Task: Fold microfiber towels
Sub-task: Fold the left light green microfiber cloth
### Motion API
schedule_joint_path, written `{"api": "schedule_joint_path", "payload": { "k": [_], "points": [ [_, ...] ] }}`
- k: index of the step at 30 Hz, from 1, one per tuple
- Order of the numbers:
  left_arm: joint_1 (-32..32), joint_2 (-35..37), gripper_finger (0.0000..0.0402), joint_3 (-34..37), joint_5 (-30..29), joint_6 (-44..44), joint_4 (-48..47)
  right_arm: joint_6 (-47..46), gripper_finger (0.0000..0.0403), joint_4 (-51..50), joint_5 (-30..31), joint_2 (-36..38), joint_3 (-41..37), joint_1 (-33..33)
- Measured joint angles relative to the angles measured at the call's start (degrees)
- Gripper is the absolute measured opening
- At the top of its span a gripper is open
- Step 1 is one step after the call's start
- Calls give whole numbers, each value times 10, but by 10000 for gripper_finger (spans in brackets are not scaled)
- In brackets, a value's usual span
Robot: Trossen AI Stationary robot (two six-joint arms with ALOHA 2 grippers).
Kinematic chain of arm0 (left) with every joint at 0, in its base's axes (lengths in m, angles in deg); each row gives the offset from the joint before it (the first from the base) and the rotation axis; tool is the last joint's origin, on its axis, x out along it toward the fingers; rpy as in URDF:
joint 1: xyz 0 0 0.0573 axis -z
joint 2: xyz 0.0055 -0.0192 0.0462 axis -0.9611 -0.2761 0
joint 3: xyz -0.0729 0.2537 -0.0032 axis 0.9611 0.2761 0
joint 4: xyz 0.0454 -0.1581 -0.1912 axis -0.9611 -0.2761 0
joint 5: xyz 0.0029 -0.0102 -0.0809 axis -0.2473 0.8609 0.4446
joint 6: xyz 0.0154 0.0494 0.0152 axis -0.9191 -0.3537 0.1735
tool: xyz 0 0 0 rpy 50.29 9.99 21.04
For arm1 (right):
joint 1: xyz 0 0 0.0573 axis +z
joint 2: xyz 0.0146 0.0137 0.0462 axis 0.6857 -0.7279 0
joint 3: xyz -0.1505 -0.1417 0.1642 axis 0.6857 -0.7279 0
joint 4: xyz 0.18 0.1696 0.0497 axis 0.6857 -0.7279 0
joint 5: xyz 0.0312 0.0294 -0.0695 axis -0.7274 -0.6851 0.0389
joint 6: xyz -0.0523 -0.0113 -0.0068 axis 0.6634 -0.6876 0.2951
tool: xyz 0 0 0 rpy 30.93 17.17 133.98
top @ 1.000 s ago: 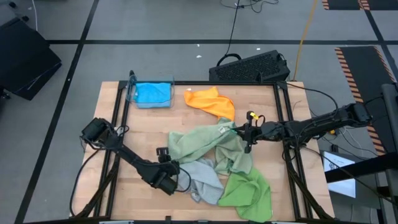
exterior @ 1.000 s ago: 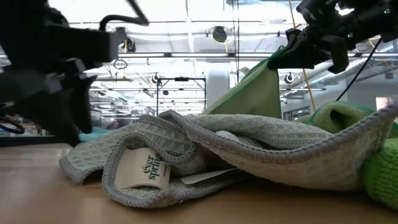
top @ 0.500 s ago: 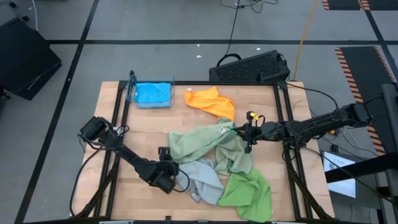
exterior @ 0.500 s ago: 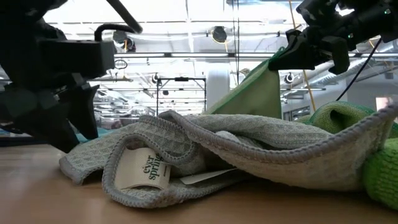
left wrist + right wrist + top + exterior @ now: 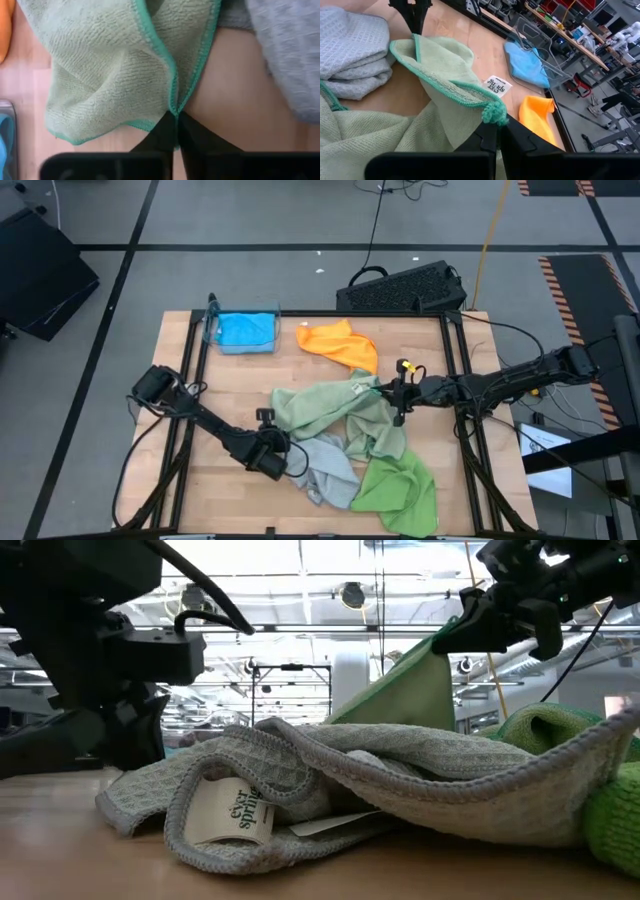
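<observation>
A pale sage green towel [image 5: 318,410] lies crumpled mid-table, with my grippers shut on it at opposite ends: the left [image 5: 282,450] at its near-left edge, the right [image 5: 383,390] at its far-right corner. A light grey towel [image 5: 328,465] and a bright green one [image 5: 400,485] are heaped beside and partly under it. The orange towel [image 5: 340,343] lies flat at the far edge. The blue towel [image 5: 245,330] rests in a clear tray [image 5: 212,330]. My left gripper pinches the teal-hemmed edge [image 5: 172,106] of the sage towel, where two stretches of hem run together in a fold. The fingers [image 5: 192,137] slant down from the table's left. The cloth lies slack on the table beyond them. My right gripper pinches a bunched corner [image 5: 494,115] of the sage towel between its two fingers [image 5: 517,132], coming nearly level from the table's right. That corner is lifted clear [image 5: 410,690]; the cloth slopes down from it to the heap.
A black box with a handle lies beyond the far edge. Black frame rails [image 5: 190,380] run along the table's left and right sides. Bare wood shows at the near left [image 5: 215,495] and between the tray and the heap.
My left gripper has sunk and moved toward the table's far side, up to the sage towel, and has shut on its hemmed edge. The towels have kept their places.
</observation>
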Motion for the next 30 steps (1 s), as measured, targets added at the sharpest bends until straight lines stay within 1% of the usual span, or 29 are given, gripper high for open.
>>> {"api": "schedule_joint_path", "payload": {
  "k": [4,7,11,15,17,19,22,24,27,30],
  "points": [
    [3,16,8,-8,-2,0,-23,-1,4,-4,0,0,0,0],
    [5,54,5,-29,-20,10,-35,-4,4,0,2,8,0,0],
    [13,119,4,-44,-89,31,-91,-7,4,12,3,36,0,0],
    [25,203,4,-52,-187,24,-104,-6,4,10,2,72,1,0],
    [31,234,4,-51,-212,9,-96,-12,4,9,2,88,1,0],
    [31,260,3,-51,-224,-15,-72,-32,4,10,1,103,1,4],
    [39,279,3,-52,-222,-54,-25,-68,4,15,-6,121,1,28],
    [51,282,2,-52,-193,-102,33,-81,4,15,-27,129,1,54],
    [84,281,3,-52,-152,-195,127,-105,4,6,-29,133,8,96],
    [124,282,2,-52,-155,-275,199,-112,4,-37,-29,134,32,141]
  ]
}}
